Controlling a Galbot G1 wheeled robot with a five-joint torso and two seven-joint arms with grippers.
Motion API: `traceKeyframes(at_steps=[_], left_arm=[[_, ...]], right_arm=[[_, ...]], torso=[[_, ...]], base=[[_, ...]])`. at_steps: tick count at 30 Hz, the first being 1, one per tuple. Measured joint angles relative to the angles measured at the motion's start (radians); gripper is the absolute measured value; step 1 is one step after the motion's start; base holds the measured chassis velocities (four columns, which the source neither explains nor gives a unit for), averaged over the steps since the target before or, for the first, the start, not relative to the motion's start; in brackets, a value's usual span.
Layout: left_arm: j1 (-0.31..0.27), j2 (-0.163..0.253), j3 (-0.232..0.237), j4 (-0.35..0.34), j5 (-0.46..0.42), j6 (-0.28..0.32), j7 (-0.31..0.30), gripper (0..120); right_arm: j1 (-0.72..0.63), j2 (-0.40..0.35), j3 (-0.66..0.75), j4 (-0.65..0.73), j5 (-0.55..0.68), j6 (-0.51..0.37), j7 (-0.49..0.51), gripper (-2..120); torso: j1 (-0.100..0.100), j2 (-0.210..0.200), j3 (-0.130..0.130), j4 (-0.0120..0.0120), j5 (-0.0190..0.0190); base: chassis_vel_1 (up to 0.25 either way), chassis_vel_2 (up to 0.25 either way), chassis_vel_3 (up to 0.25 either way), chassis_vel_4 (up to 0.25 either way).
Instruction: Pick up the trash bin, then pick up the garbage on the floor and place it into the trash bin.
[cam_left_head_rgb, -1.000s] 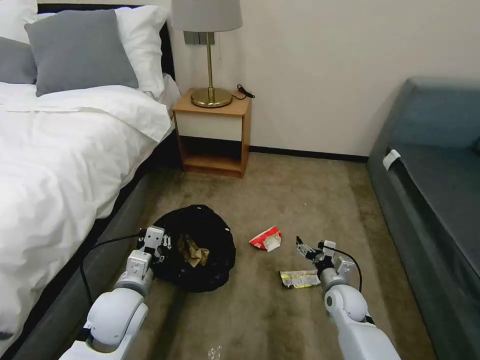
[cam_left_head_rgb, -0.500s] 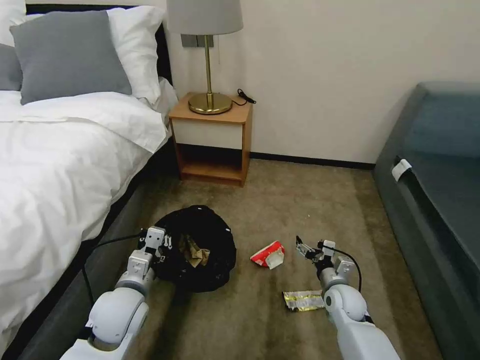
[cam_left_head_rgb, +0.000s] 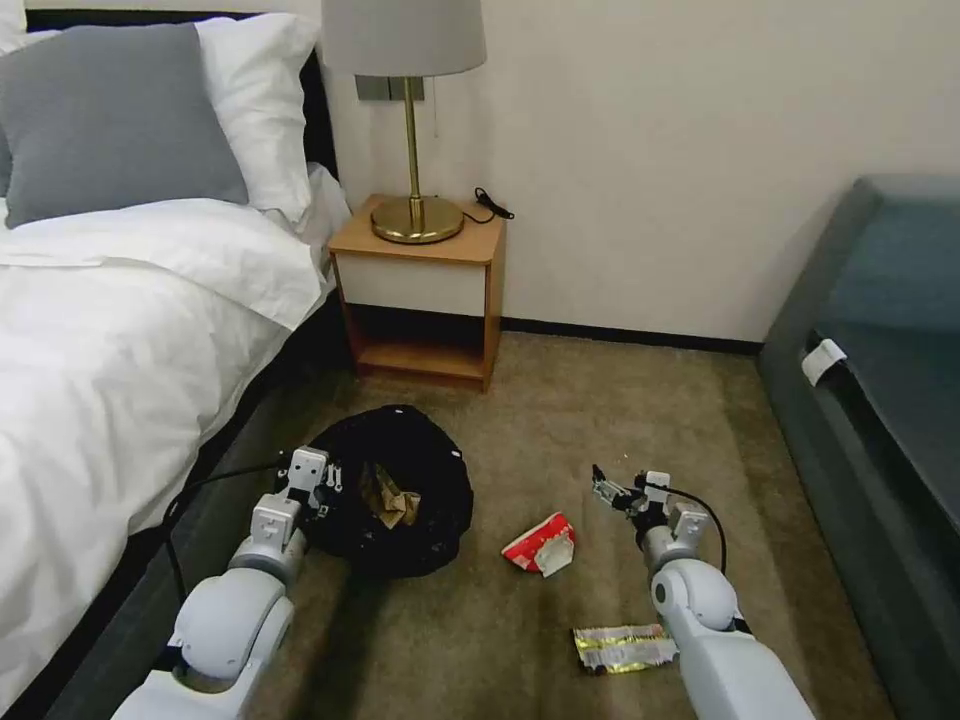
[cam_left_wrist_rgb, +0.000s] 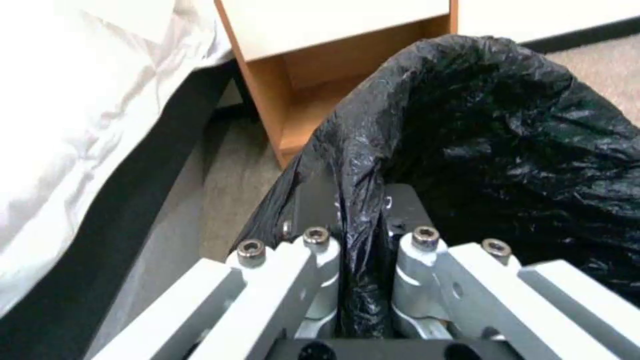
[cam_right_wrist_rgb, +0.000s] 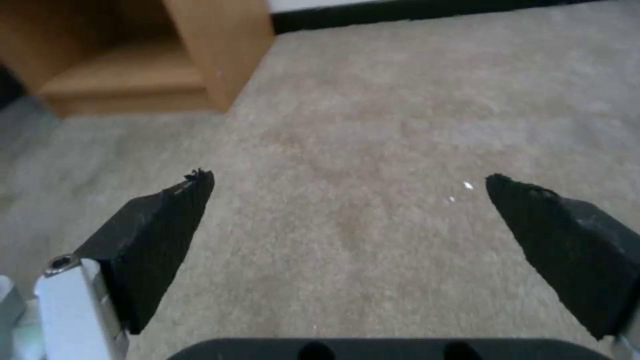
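The trash bin (cam_left_head_rgb: 420, 470), lined with a crinkly black bag, hangs at the front left with my left gripper (cam_left_head_rgb: 312, 482) shut on its rim. In the left wrist view the left gripper (cam_left_wrist_rgb: 361, 240) pinches the black bag fold of the bin (cam_left_wrist_rgb: 507, 125). A crumpled brown paper bag (cam_left_head_rgb: 390, 500) lies inside the bin. Garbage on the carpet: a red-and-white packet (cam_left_head_rgb: 540, 545) and a yellowish-silver wrapper (cam_left_head_rgb: 622, 648). My right gripper (cam_left_head_rgb: 604, 490) hovers open beyond and to the right of the packet. In the right wrist view the right gripper (cam_right_wrist_rgb: 347, 195) has bare carpet between its fingers (cam_right_wrist_rgb: 160, 225).
A wooden nightstand (cam_left_head_rgb: 420, 290) with a brass lamp (cam_left_head_rgb: 408, 120) stands against the wall ahead. The bed (cam_left_head_rgb: 110, 340) runs along the left, close to the bin. A dark grey sofa (cam_left_head_rgb: 880, 400) lines the right. Open carpet (cam_left_head_rgb: 600, 400) lies between them.
The whole view has shifted: the nightstand looks nearer and the packet and wrapper sit lower in the picture. Both arms and the held bin keep their places before me.
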Motion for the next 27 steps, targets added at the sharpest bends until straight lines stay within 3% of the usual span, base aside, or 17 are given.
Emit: traceKeyframes(at_steps=[3,5,7,9,17,27], left_arm=[[0.000,0.007,-0.007,-0.004,-0.015,-0.001,0.008,5],[0.002,0.019,-0.014,-0.004,-0.033,-0.007,0.017,5],[0.002,0.023,-0.015,-0.004,-0.037,-0.009,0.020,5],[0.002,0.030,-0.019,-0.004,-0.043,-0.013,0.026,5],[0.031,0.044,-0.033,-0.033,-0.053,-0.019,0.039,5],[0.063,0.059,-0.061,-0.081,-0.061,-0.019,0.047,5]], right_arm=[[-0.004,-0.044,-0.026,0.027,-0.005,-0.034,-0.023,100],[-0.007,-0.151,-0.075,0.067,-0.013,-0.087,-0.056,100],[-0.007,-0.186,-0.093,0.080,-0.014,-0.103,-0.064,100],[-0.005,-0.274,-0.149,0.115,-0.014,-0.142,-0.086,100],[0.002,-0.406,-0.270,0.162,-0.013,-0.199,-0.137,100],[0.003,-0.516,-0.328,0.160,-0.027,-0.236,-0.225,100]], torso=[[0.000,0.000,0.000,0.0000,-0.0002],[0.000,0.000,0.000,0.0001,-0.0001],[0.000,0.000,0.000,0.0000,-0.0006],[0.000,0.000,0.000,-0.0003,-0.0001],[0.000,0.000,0.000,0.0000,-0.0002],[0.000,0.000,0.000,0.0000,-0.0001]], base=[[0.000,0.000,0.000,0.000],[0.000,0.000,0.000,0.000],[0.000,0.000,0.000,0.000],[0.000,0.000,0.000,0.000],[0.000,0.000,0.000,0.000],[0.000,0.000,0.000,0.000]])
